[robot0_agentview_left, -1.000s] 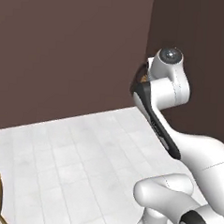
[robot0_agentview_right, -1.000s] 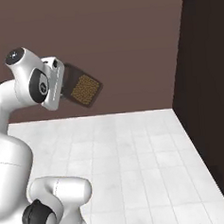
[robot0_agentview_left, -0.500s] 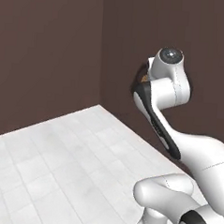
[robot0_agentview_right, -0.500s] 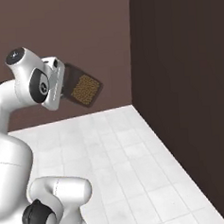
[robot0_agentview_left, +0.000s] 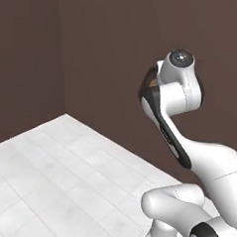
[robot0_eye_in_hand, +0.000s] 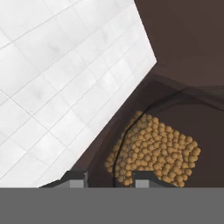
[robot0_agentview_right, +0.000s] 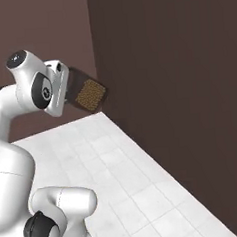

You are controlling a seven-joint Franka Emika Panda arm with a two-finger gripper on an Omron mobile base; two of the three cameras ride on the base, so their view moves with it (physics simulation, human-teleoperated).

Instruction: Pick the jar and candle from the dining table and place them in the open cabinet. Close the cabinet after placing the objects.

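My gripper (robot0_eye_in_hand: 109,180) is shut on the jar (robot0_eye_in_hand: 153,148), a clear glass jar with tan-brown grains that fills the lower right of the hand view. In the right base view the jar (robot0_agentview_right: 90,95) sticks out sideways from the raised hand (robot0_agentview_right: 58,89), high above the floor. A small brown edge of the jar (robot0_agentview_left: 152,84) peeks from behind the arm in the left base view. The candle, the dining table and the cabinet are out of view.
Dark brown walls (robot0_agentview_right: 178,86) meet in a corner (robot0_agentview_left: 59,62) ahead of me. White tiled floor (robot0_agentview_left: 62,171) spreads below the arm up to the walls' foot (robot0_agentview_right: 142,149).
The whole picture has shifted: the base has turned, and the wall corner has slid across both base views. The arm's pose and its hold on the jar are the same.
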